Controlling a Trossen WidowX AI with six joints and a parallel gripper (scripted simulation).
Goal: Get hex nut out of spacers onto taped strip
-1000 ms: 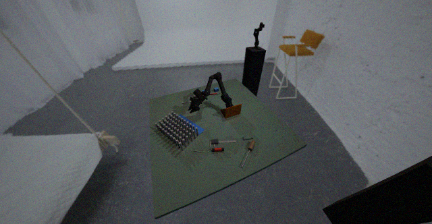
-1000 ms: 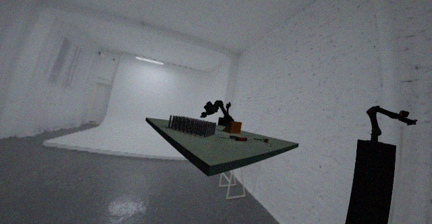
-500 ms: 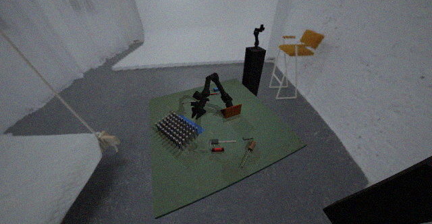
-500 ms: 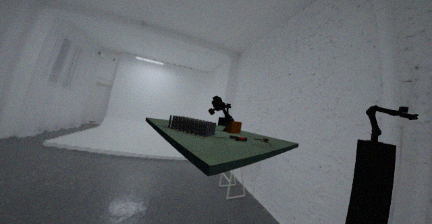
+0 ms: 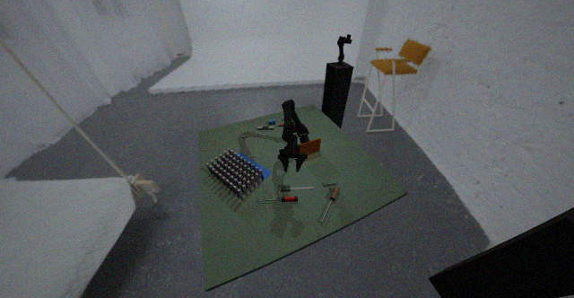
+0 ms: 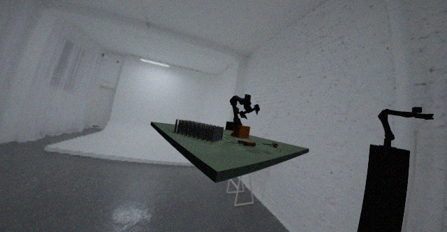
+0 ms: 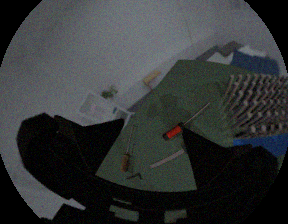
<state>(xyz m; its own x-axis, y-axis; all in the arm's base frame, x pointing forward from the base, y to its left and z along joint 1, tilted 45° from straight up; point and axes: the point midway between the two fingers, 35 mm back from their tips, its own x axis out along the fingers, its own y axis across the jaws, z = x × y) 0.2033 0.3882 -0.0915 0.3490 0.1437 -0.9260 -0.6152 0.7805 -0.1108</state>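
Overhead, the gripper (image 5: 292, 170) (image 7: 153, 127) stands wide open, gripping nothing; the green tabletop (image 5: 251, 249) (image 6: 223, 160) (image 7: 170, 177) occupies a white-walled room with grey flooring (image 5: 179, 253) (image 6: 87, 190).

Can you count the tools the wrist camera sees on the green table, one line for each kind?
Red-handled tool: 1
Brown-handled tool: 1
Pale stick tool: 1
Small bent dark tool: 1
Total: 4

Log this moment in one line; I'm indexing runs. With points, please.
end effector (image 5: 292, 170) (image 7: 153, 127): open, unloaded | position: above table (image 5: 251, 244) (image 6: 223, 162) | spacers (image 5: 235, 172) (image 6: 199, 130) (image 7: 260, 105): standing | nut: not discernible
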